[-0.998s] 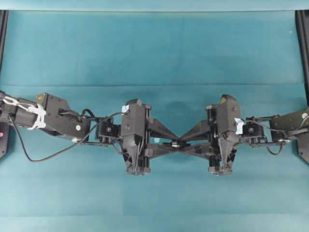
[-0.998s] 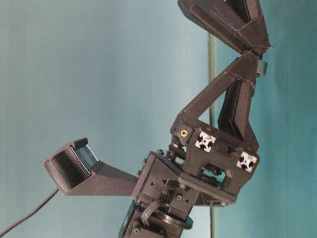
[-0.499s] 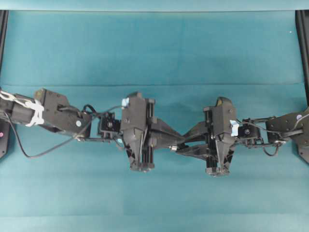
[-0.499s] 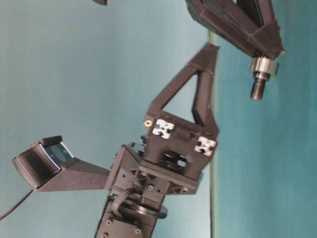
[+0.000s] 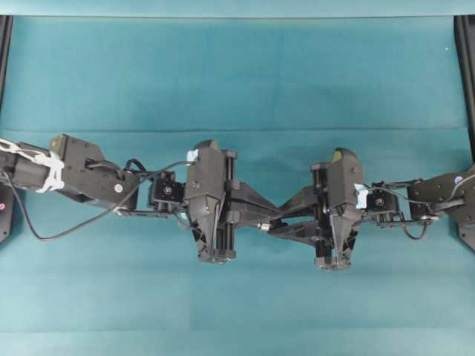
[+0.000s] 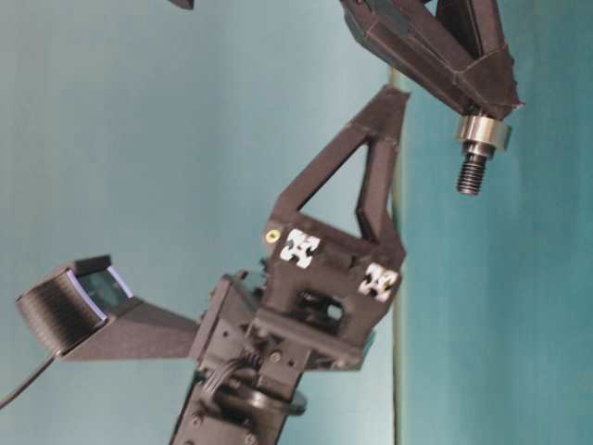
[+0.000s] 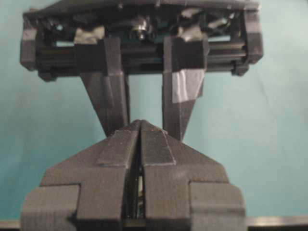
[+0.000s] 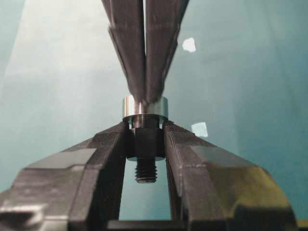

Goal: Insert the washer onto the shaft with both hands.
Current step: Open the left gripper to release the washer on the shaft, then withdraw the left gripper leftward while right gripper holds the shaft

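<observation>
Washer seated on shaft, held by the right gripper above the teal table (image 5: 237, 74).

Left gripper (image 5: 276, 213) reaches in from 9 o'clock, its fingers (image 7: 139, 144) pressed fully together with nothing visible between them. Right gripper (image 5: 271, 225) reaches in from 3 o'clock, clamped on the dark shaft (image 8: 145, 144). The silvery washer (image 8: 144, 107) sits around the shaft, clear of the left gripper's tips; the threaded end points toward the right wrist camera.

A teal cloth-covered table (image 5: 237, 74) carries small pale scraps (image 8: 189, 44) on it.
</observation>
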`<act>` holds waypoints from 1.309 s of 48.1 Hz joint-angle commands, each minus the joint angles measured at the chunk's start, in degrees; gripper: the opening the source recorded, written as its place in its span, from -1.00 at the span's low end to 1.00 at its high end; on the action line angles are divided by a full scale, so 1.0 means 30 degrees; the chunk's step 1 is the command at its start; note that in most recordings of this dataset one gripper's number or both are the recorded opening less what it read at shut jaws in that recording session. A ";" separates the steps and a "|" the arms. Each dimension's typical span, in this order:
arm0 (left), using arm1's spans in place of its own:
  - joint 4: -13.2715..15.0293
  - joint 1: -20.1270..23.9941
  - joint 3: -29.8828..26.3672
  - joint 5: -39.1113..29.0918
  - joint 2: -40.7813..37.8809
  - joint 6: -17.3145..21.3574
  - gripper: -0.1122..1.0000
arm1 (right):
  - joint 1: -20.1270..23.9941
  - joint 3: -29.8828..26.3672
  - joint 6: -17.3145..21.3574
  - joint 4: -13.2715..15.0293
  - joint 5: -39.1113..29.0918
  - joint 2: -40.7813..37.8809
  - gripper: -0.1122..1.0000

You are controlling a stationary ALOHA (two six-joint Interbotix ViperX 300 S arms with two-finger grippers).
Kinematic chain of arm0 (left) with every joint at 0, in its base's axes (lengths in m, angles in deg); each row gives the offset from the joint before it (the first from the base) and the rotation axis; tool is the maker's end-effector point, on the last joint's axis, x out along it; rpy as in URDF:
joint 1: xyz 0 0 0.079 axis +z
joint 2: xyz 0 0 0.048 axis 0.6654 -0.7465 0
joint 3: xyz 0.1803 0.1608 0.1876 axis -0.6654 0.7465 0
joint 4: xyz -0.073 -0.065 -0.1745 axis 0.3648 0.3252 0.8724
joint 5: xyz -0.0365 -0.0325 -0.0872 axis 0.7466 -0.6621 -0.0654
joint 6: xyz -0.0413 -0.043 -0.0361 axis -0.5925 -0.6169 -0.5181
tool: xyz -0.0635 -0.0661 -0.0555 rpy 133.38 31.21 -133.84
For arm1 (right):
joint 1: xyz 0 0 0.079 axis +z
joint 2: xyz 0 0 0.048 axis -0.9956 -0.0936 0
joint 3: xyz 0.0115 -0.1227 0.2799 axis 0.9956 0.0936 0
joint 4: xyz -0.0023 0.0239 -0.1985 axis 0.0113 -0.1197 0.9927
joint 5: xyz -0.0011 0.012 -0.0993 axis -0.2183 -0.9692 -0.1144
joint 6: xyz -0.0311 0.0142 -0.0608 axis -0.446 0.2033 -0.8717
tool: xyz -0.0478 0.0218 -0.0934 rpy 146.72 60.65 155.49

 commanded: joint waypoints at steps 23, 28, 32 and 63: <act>-0.0029 -0.0029 0.2988 -0.2520 0.3838 -0.0029 -0.77 | 0.0059 -0.0117 0.0176 0.0000 0.0381 0.0205 -0.80; -0.0029 -0.0088 0.3604 -0.3604 0.4541 -0.0059 -0.77 | 0.0146 0.0000 0.0264 0.0029 0.0352 0.0264 -0.80; -0.0029 -0.0088 0.3896 -0.4131 0.4980 -0.0381 -0.77 | 0.0146 0.0117 0.0381 0.0029 0.0498 0.0322 -0.80; 0.0000 -0.0088 0.5771 -0.4980 0.6328 -0.3193 -0.73 | 0.0146 0.0439 0.0820 0.0029 0.1582 0.0527 -0.80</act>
